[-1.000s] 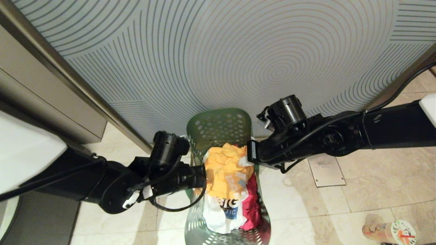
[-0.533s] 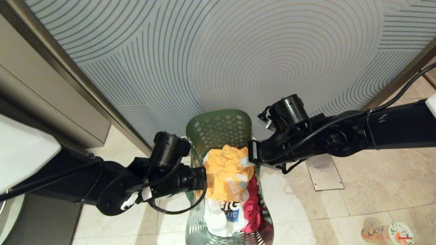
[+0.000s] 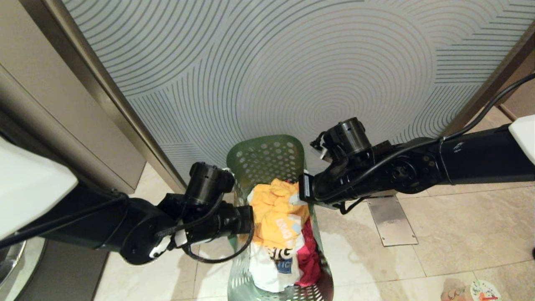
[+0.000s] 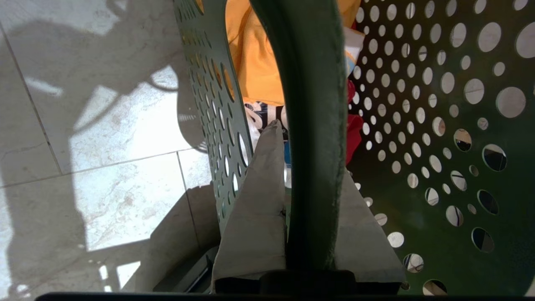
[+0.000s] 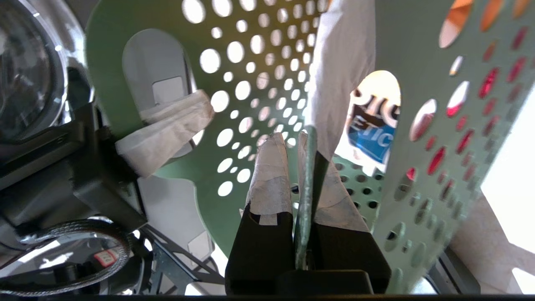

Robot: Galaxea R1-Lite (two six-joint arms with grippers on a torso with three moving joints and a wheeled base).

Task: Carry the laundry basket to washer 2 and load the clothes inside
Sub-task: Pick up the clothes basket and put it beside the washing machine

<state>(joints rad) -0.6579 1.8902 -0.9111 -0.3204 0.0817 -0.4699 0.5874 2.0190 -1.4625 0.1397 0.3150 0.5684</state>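
Left claw (image 3: 247, 219) clamped on the left rim of the laundry basket (image 3: 267, 156), basket in the middle over the tiled floor (image 3: 439, 234) holding the clothes (image 3: 278, 221), right claw (image 3: 301, 188) clamped on its right rim.

The floor (image 3: 451, 234) is pale beige stone tile. A metal plate (image 3: 391, 219) lies flat on it, near the patterned panel (image 3: 292, 67), and a round cup (image 3: 480, 291) sits farther from that panel.
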